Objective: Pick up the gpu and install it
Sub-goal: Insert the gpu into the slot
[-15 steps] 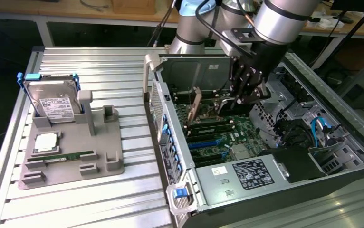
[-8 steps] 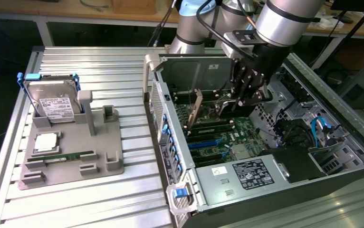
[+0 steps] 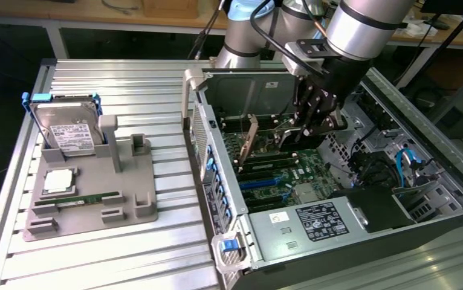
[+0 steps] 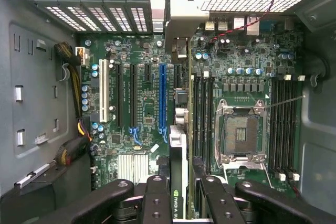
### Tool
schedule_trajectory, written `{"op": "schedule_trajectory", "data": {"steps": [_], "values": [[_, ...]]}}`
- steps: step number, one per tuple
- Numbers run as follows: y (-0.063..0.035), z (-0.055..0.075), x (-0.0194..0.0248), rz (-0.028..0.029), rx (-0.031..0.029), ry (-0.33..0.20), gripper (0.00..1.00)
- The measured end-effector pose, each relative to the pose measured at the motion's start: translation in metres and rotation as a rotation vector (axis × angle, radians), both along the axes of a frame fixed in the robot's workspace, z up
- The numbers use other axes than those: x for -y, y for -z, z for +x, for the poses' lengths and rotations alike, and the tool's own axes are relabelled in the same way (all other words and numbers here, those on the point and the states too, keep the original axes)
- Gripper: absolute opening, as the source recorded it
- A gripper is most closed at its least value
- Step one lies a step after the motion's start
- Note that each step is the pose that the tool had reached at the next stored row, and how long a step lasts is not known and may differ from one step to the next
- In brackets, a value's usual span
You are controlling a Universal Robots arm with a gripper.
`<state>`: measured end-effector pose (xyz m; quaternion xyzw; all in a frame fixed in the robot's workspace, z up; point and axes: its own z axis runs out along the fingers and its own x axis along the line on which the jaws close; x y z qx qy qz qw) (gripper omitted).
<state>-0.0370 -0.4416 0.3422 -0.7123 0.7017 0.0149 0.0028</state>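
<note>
**Over the motherboard: gpu in the claw, not seated**

Between the fingers (image 4: 156, 195), the claw (image 4: 182, 184) is clenched on the gpu (image 4: 178, 156). The card shows edge-on, hanging inside the case (image 3: 425, 205) above the motherboard (image 4: 147, 129).

Risks, as judged:
- The card edge looks to sit just beside the blue slot (image 4: 162, 95), toward the memory slots (image 4: 202, 114). Pressed down off-line, the connector would strike board parts or a slot wall.
- The grip appears to be on the upper edge alone, so resistance from below could tilt or slip the card.
- The bracket end could catch the rear slot frame (image 4: 105, 19) if the card comes in skewed.

Around:
- The open CPU socket (image 4: 237, 135) lies just past the memory slots.
- A white slot (image 4: 103, 90) and a cable bundle (image 4: 73, 72) sit near the case wall, apart from the card.
- A red wire (image 4: 252, 17) runs by the rear.
- Outside the case, at the exterior view's left, a holder (image 3: 94, 199) carries a hard drive (image 3: 69, 127) and a memory stick (image 3: 86, 198), well apart and not in the way.
</note>
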Motion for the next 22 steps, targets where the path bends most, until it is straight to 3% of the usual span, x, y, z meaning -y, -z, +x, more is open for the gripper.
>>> {"op": "schedule_trajectory", "data": {"steps": [7,12,22], "values": [[0.0000,0.000,0.0042,0.0000,0.0000,0.000,0.27],[0.0000,0.000,0.0042,0.0000,0.0000,0.000,0.27],[0.0000,-0.013,0.0042,0.0001,0.0000,0.000,0.27]]}}
